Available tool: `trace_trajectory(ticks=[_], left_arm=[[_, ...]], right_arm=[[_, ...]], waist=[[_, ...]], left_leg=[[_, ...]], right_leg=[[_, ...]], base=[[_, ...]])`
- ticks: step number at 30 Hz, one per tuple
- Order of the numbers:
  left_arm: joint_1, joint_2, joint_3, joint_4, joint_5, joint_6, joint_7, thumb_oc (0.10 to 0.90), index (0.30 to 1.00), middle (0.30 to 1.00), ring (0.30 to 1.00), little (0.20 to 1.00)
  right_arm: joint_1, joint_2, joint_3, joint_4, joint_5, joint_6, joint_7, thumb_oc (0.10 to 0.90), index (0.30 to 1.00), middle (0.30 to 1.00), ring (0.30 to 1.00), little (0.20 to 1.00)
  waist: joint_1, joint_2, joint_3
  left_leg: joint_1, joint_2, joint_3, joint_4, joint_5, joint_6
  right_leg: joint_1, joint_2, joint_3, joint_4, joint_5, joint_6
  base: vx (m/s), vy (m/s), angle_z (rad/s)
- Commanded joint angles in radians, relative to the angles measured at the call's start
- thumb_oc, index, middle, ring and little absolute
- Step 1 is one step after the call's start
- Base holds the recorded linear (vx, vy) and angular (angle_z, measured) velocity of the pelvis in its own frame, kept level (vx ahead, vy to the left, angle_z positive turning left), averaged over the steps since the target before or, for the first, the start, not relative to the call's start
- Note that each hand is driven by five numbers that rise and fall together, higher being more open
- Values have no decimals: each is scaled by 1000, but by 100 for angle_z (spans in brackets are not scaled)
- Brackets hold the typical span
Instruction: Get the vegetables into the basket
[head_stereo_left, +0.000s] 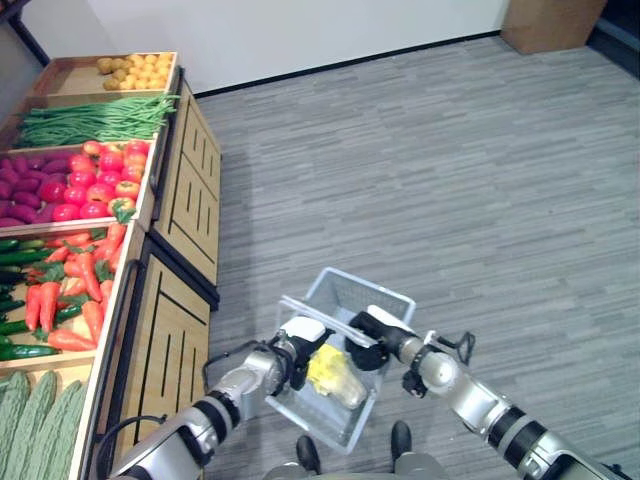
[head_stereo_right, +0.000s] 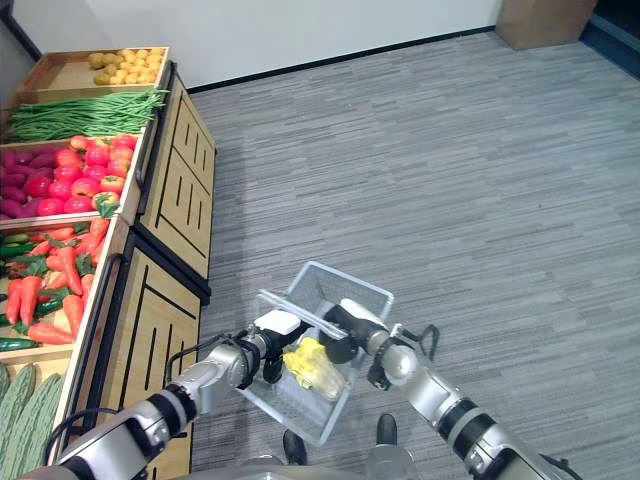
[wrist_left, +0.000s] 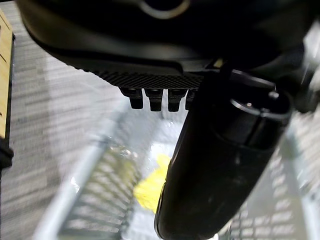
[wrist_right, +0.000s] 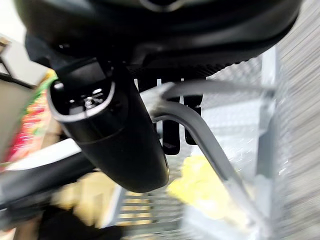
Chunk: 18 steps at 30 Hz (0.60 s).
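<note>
A grey plastic basket (head_stereo_left: 386, 293) hangs low in front of me over the floor. My right hand (head_stereo_left: 380, 330) is shut on the basket's handle (wrist_right: 200, 135), its fingers curled round the bar. A yellow-green leafy cabbage (head_stereo_left: 333, 370) lies inside the basket. My left hand (head_stereo_left: 292, 352) hovers at the basket's left rim, just beside the cabbage. Its fingers (wrist_left: 155, 99) look relaxed and hold nothing. The cabbage (wrist_left: 150, 190) lies loose beyond the thumb.
A wooden produce stand (head_stereo_left: 180, 210) runs along my left. Its crates hold carrots (head_stereo_left: 75, 290), cucumbers (head_stereo_left: 20, 300), tomatoes (head_stereo_left: 100, 185), green beans (head_stereo_left: 95, 120) and potatoes (head_stereo_left: 135, 70). Grey carpet (head_stereo_left: 450, 180) stretches to the right, with a wooden box (head_stereo_left: 550, 22) by the far wall.
</note>
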Motion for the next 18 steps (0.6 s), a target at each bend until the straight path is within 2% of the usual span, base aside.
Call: trace_trajectory(ticks=[1,5,10,12,15,18], left_arm=[[-39,42,93,49,-93,-4,34,900,1000,1000,1000,1000],[64,92,184,8,-152,3,26,900,1000,1000,1000,1000],[180,95,291,81,-223,20,43,900,1000,1000,1000,1000],[212,52,328,247,-232,34,71,900,1000,1000,1000,1000],[207,33,335,315,-237,36,90,900,1000,1000,1000,1000],[204,-52,436,558,-371,42,181,900,1000,1000,1000,1000]], right_arm=[[-8,79,-78,-8,-73,-80,-62,400,300,300,300,300],[43,66,-154,83,-102,-68,-76,400,300,300,300,300],[106,49,-252,219,-119,-55,-102,400,300,300,300,300],[150,53,-303,338,-116,-52,-126,400,300,300,300,300],[156,57,-310,372,-114,-53,-136,400,300,300,300,300],[178,108,-341,539,-61,-64,-181,400,300,300,300,300]], waist=[[18,-86,-92],[30,-94,-98],[36,-105,-101],[31,-115,-100],[29,-116,-101],[21,-128,-101]], left_leg=[[47,18,0,1,-47,-69],[50,17,-2,1,-49,-68],[48,16,-4,1,-49,-66],[45,14,-3,1,-49,-65],[45,14,-2,1,-50,-66],[45,13,2,1,-46,-66]], right_leg=[[72,-106,-30,-1,-19,92],[75,-105,-33,-1,-17,92],[70,-104,-34,-3,-13,94],[68,-103,-32,-3,-11,94],[67,-104,-31,-2,-11,94],[63,-102,-27,-2,-9,91]], base=[[7,6,15],[5,5,6],[1,3,1],[0,0,0],[12,8,-4],[8,0,-7]])
